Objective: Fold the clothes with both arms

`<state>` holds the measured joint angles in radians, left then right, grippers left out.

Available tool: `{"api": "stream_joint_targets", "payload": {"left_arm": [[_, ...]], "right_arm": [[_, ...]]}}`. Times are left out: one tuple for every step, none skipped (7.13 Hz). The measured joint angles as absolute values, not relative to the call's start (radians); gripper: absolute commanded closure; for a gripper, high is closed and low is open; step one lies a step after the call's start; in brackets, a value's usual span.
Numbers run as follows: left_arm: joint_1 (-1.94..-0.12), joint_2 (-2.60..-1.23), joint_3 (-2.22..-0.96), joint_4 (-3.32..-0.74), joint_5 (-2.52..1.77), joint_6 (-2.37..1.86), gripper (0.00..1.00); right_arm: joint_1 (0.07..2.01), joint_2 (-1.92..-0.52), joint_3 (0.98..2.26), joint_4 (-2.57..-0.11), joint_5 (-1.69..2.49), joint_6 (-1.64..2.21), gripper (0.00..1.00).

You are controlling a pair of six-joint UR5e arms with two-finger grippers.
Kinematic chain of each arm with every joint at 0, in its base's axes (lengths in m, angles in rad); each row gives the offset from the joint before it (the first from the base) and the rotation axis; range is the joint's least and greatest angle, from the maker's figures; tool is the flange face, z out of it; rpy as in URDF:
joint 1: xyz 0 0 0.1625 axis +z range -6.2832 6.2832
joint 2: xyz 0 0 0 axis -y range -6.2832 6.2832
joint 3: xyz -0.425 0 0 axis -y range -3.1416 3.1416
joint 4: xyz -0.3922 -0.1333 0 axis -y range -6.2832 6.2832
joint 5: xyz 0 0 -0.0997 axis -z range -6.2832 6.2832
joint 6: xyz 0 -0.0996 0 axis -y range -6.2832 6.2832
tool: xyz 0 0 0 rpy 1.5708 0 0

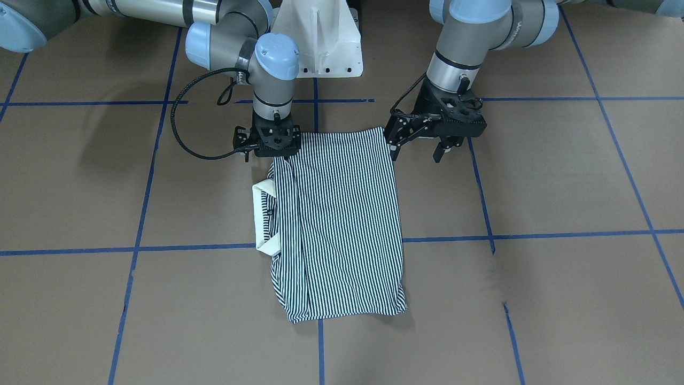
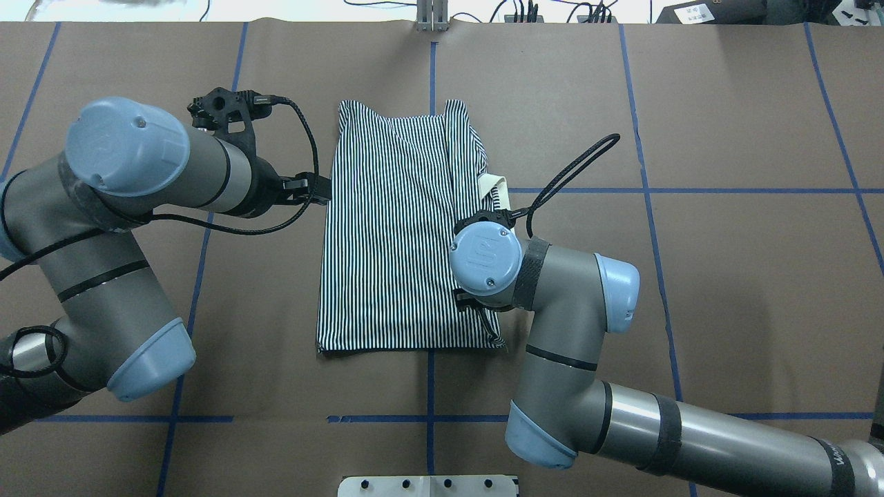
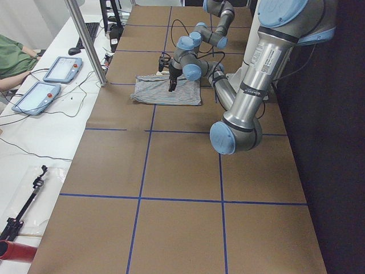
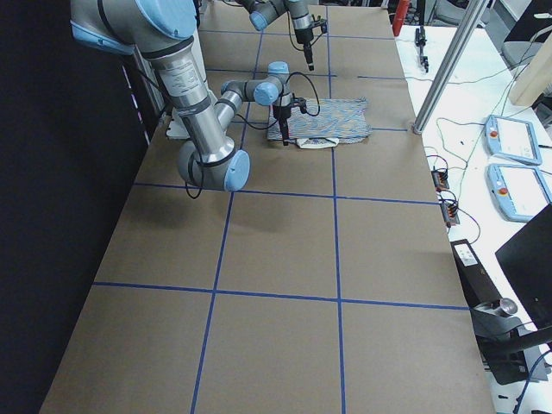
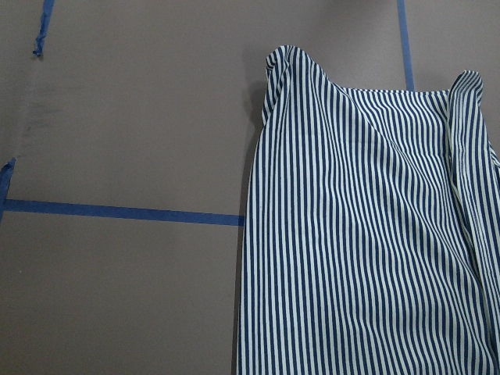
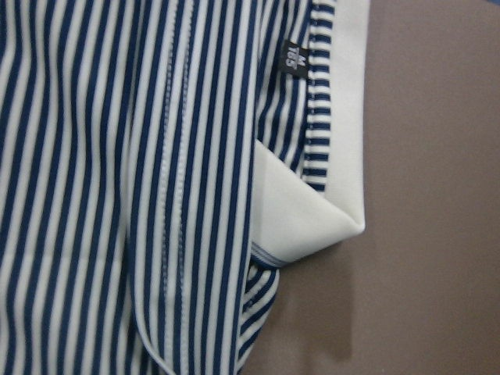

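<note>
Here is the polo shirt [image 2: 394, 235], flat at mid-bench [image 2: 725, 276] and a touch toward 12 o'clock in the overhead view. It is already gathered into a tidy rectangle with no sleeves sticking out, so by my read the first folds are in. What is left looks like shortening that long panel, perhaps bringing one end over the other.

The long axis and the stripes run 12 to 6. The cream collar [image 2: 498, 188] pokes out of the 3 o'clock edge, so the neck points to 3.

The left gripper [image 1: 417, 152] hangs just off the 9 o'clock edge near its middle, jaws apart and holding nothing. The right gripper [image 1: 275, 154] is down on the cloth by the collar. Its wrist camera shows fabric, the collar, the size tag [image 6: 293, 55] and bare table, and those jaws are open, not pinching.
</note>
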<state>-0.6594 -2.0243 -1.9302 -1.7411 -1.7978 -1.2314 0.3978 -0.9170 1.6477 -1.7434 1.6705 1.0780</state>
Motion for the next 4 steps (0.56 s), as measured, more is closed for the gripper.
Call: {"api": "stream_joint_targets", "payload": {"left_arm": [[-0.658,-2.025,-1.929,-1.741,-1.798,-1.232,0.0],[-0.657,-2.025,-1.929,-1.741,-1.798,-1.231,0.0],[-0.657,-2.024,-1.929,-1.742,-1.797,-1.23,0.0],[-0.657,-2.021,-1.928,-1.742,-1.797,-1.229,0.0]], "right_arm": [[0.402,-0.923,1.651,-1.751,1.67,1.075,0.0],[0.406,-0.923,1.653,-1.757,1.67,1.073,0.0],[0.407,-0.918,1.655,-1.761,1.671,1.072,0.0],[0.407,-0.911,1.656,-1.761,1.672,1.072,0.0]]}}
